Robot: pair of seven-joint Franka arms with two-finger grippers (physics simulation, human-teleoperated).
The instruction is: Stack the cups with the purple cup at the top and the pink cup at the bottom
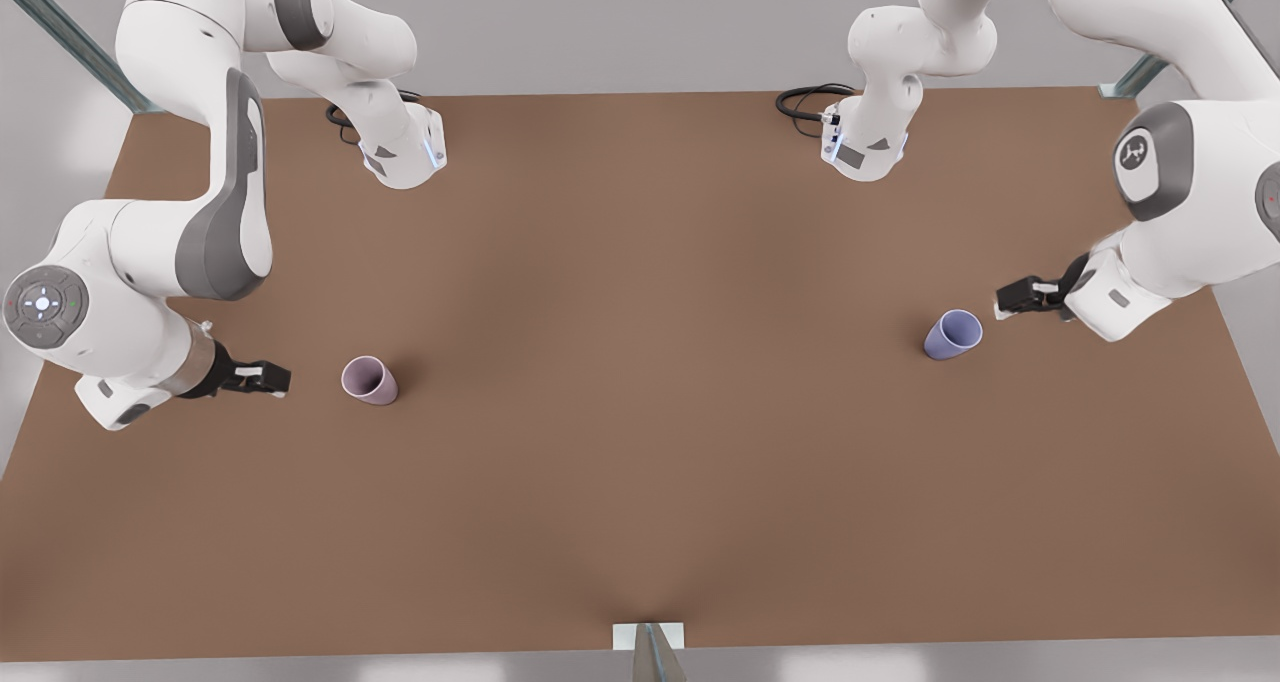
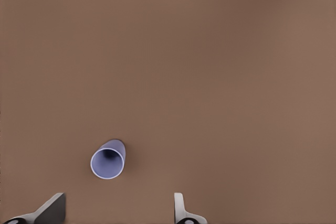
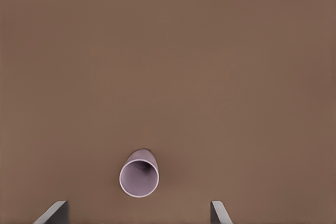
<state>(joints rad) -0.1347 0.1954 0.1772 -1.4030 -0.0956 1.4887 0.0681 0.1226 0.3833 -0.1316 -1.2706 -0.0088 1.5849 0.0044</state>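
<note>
The pink cup [image 1: 369, 380] stands upright on the brown table toward the front view's left, its mouth showing in the right wrist view [image 3: 139, 177]. My right gripper [image 1: 275, 377] hovers just to its left, open, fingers spread wide [image 3: 137, 212] with nothing between them. The purple cup [image 1: 952, 335] stands upright toward the front view's right, well apart from the pink one. My left gripper [image 1: 1005, 302] sits just right of it, open and empty [image 2: 116, 208], with the purple cup [image 2: 108, 161] a short way in front of its fingers.
The brown table [image 1: 640, 482] spreads wide between the two cups. Both arm bases with black cables [image 1: 810, 102] stand at the back edge. A small metal bracket [image 1: 648, 637] sits at the middle of the front edge.
</note>
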